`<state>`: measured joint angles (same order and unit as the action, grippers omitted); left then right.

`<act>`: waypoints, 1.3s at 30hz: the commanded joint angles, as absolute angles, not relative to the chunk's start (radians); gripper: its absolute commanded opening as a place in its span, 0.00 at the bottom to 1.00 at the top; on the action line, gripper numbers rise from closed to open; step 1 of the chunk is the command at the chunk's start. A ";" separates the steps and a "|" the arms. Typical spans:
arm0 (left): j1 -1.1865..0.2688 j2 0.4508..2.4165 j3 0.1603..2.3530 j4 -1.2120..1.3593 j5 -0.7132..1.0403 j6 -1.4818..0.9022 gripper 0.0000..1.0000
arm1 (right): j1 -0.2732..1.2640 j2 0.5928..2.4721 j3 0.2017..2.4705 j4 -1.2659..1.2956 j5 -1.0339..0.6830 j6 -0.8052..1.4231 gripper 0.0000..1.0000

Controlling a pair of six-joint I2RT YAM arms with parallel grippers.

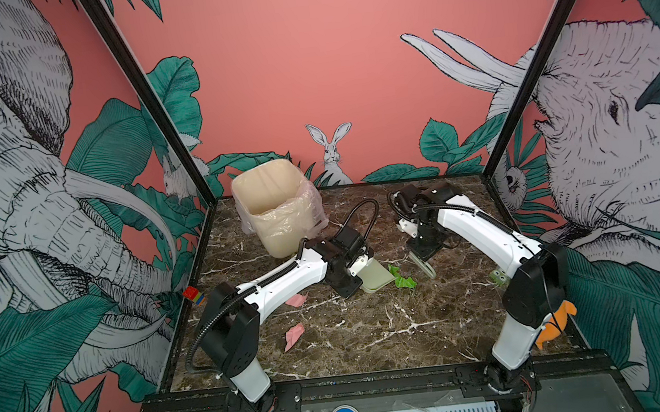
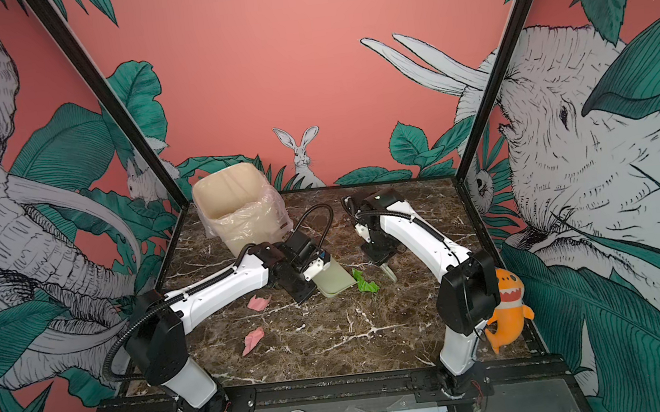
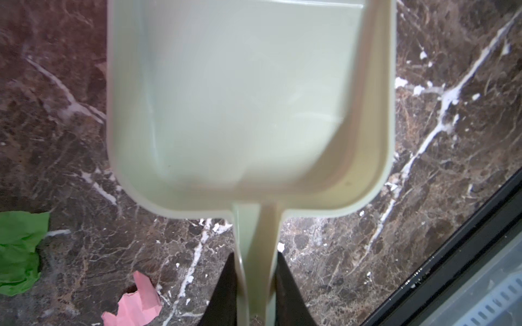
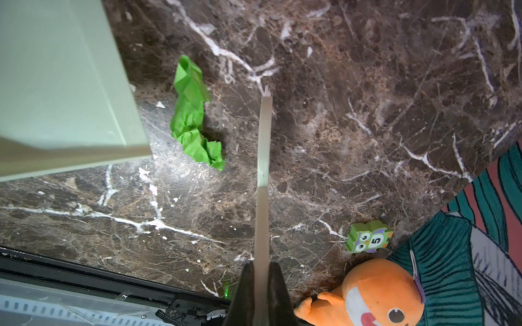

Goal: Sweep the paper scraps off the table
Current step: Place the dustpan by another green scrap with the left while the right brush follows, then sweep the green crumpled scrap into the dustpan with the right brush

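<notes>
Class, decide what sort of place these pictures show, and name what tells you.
Probably a robot test booth: white-and-black robot arms bolted to a front rail, a dark brown marble-look table inside black frame posts, pink jungle-print wall panels.

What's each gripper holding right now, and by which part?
Left gripper: the pale green dustpan, fingers clamped on its handle. Right gripper: the brush, held by the end of its handle.

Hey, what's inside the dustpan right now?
Nothing visible: the dustpan is bare inside in the left wrist view. The green scrap lies outside it. The pan's front edge runs out of that view.
</notes>
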<state>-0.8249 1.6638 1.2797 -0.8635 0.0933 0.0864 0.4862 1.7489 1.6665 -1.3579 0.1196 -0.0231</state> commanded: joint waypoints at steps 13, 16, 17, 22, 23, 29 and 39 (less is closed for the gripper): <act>-0.954 1.642 1.191 -0.835 0.067 0.104 0.15 | 0.460 1.771 1.699 -1.401 0.059 -0.030 0.00; -0.957 1.642 1.171 -0.804 0.057 0.102 0.15 | 0.460 1.782 1.714 -1.401 0.057 -0.028 0.00; -0.957 1.640 1.167 -0.793 0.050 0.102 0.15 | 0.460 1.786 1.719 -1.403 0.057 -0.028 0.00; -0.957 1.639 1.155 -0.749 0.012 0.102 0.15 | 0.463 1.803 1.743 -1.402 0.052 -0.026 0.00; -0.957 1.642 1.155 -0.742 0.007 0.103 0.15 | 0.463 1.808 1.748 -1.403 0.051 -0.026 0.00; -0.957 1.666 1.151 -0.710 0.010 0.120 0.15 | 0.468 1.831 1.769 -1.404 0.046 -0.027 0.00; -0.957 1.680 1.122 -0.674 0.014 0.129 0.14 | 0.480 1.858 1.787 -1.409 0.039 -0.028 0.00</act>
